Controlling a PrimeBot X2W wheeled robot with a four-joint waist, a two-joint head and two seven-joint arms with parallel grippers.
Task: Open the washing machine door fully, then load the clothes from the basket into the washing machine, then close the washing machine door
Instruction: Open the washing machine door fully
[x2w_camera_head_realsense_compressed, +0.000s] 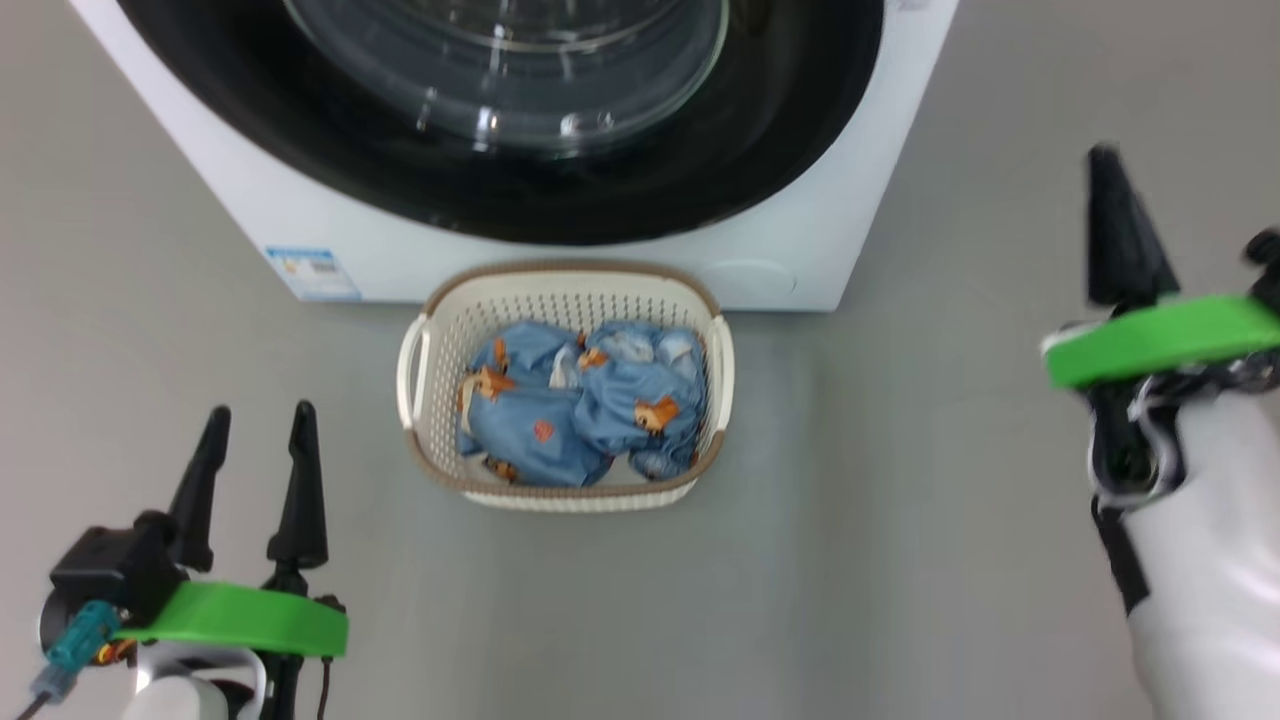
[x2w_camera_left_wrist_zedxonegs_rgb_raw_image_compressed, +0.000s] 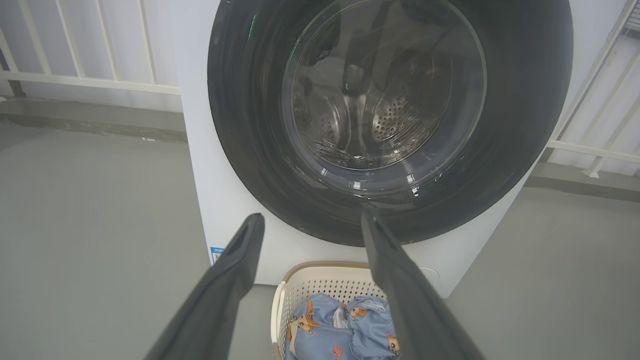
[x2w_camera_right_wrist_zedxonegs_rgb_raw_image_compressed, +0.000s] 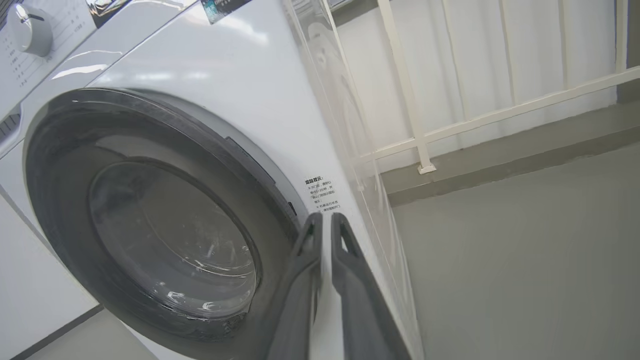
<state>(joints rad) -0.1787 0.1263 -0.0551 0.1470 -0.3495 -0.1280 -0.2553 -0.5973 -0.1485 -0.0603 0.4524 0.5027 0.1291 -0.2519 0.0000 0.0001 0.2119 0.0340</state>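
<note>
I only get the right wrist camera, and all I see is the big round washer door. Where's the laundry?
Observer: The clothes lie in the basket, on the floor just in front of the washing machine.
Operator: What's my other hand doing?
Observer: The left gripper is open and empty, off to the basket's left.
Operator: Any stickers?
Observer: A blue label sticker sits low on the machine's front, left side.

Your left gripper (x2w_camera_head_realsense_compressed: 260, 415) sits low, fingers spread wide; your right gripper (x2w_camera_right_wrist_zedxonegs_rgb_raw_image_compressed: 325, 220), raised, has fingers nearly touching.
</note>
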